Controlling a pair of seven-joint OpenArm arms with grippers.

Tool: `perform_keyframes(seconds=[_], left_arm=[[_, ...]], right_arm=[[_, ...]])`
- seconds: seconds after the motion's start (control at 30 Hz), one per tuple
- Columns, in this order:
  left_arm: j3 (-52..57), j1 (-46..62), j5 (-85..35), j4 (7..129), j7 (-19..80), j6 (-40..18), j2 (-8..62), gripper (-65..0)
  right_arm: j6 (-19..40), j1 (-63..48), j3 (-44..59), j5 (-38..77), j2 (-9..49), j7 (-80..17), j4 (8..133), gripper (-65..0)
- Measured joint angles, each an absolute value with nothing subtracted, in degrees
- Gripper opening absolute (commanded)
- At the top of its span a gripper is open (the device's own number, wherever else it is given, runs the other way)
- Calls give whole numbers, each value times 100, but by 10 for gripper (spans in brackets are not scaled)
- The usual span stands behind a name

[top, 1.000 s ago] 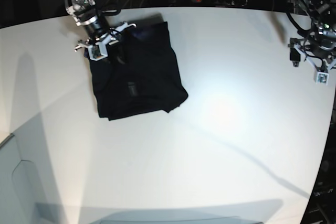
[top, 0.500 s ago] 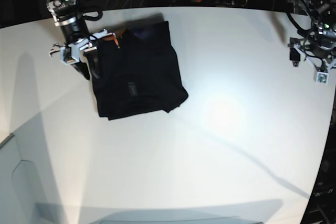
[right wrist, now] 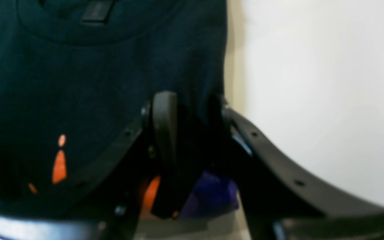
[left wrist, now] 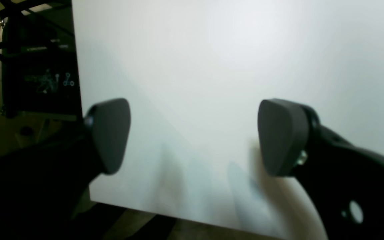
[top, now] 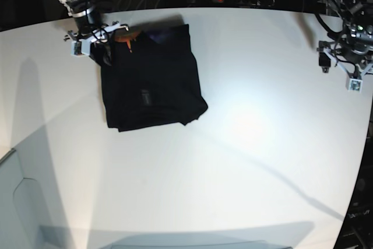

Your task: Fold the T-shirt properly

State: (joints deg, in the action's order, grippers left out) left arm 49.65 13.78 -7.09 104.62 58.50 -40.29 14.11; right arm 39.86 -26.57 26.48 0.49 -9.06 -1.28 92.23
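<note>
Left wrist view, left end effector (left wrist: 192, 136): I see both pads spread wide with nothing between them. Only the bare white surface (left wrist: 232, 60) lies beneath and ahead; its edge runs past the pad on this view's left.

Left wrist view, shirt: not visible from here, so it lies well apart from this end effector.

Right wrist view, right end effector (right wrist: 190, 133): part open above the T-shirt (right wrist: 88, 80), holding nothing. Cloth lies below the narrow, empty gap between the two pads.

Right wrist view, shirt: it spreads ahead and to this view's left of the pads. The collar and tag (right wrist: 96, 11) sit far ahead; orange marks (right wrist: 59, 165) show near the end effector, with purple below it.

Base view, shirt (top: 150, 80): a folded, roughly rectangular packet, its long axis running away from the right end effector (top: 96, 38), which is over its far corner.

Base view, nearer arm: the right one, plainly. The left end effector (top: 344, 68) hangs well apart near the opposite edge of the surface (top: 245, 161).

Change from earlier: compared with a second ago, my right end effector has drawn back toward the far edge, uncovering that corner so orange now shows. The left one has barely moved.
</note>
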Motion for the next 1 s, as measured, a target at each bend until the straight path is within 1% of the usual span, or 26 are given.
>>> perform_keyframes(seconds=[0.17, 0.3, 0.33, 0.37, 0.4, 0.47, 0.57, 0.63, 0.7, 0.8, 0.87, 1.0], left_arm=[[4967, 1507, -707, 10479, 5854, -4029, 1409, -70], [4971, 1597, -733, 10495, 5828, -4029, 1409, -71], [4969, 1662, -755, 10536, 5833, -4029, 1411, -81], [4971, 1745, -727, 10562, 5826, -4027, 1415, -105], [4974, 1835, -718, 10591, 5848, -4027, 1411, -143], [4974, 1979, -714, 10637, 5852, -4029, 1409, -235], [4974, 2064, -709, 10652, 5846, -4027, 1413, -362], [4974, 2128, -742, 10652, 5828, -4029, 1400, -410], [5022, 2191, -709, 10663, 5828, -4027, 1299, -412], [5481, 2187, -749, 10663, 5835, -4029, 1028, -412], [5714, 2191, -722, 10663, 5833, -4029, 976, -412], [5918, 2198, -722, 10661, 5846, -4029, 947, -412]], right_arm=[[3990, -2679, 2657, 49, -908, -200, 9341, -492], [3990, -2738, 3096, 742, -934, -228, 10055, -492], [3983, -2759, 3197, 937, -902, -217, 10280, -492], [3975, -2801, 3269, 1055, -888, -215, 10475, -492], [3977, -2871, 3326, 1146, -897, -217, 10659, -492], [3970, -3035, 3374, 1251, -904, -174, 10816, -492], [3977, -3114, 3374, 1142, -910, -237, 10637, -492], [3975, -2980, 3376, 1076, -923, -263, 10296, -492], [3979, -2775, 3448, 1002, -930, -257, 9937, -492], [3977, -2550, 3680, 729, -904, -196, 9435, -492], [3975, -2456, 3756, 528, -904, -233, 9120, -492], [3975, -2482, 3739, 480, -926, -226, 8930, -492]])
